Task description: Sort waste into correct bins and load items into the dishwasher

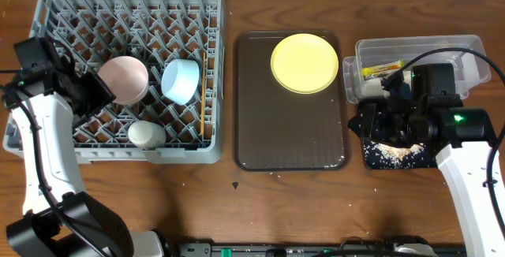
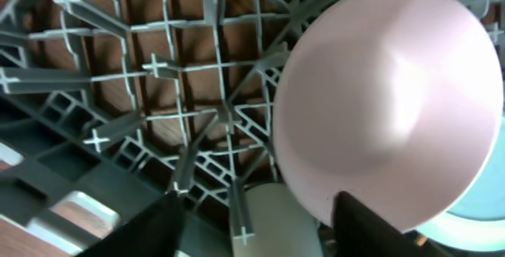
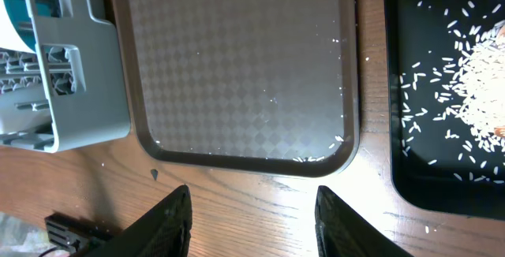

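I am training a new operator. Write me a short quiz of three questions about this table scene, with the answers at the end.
1. True or false: the yellow plate lies on the brown serving tray.
2. What lies in the black tray? A. the yellow plate. B. rice scraps. C. nothing.
3. How many bowls stand in the dish rack?

Key: 1. True. 2. B. 3. Two, the pink bowl and the light blue bowl.
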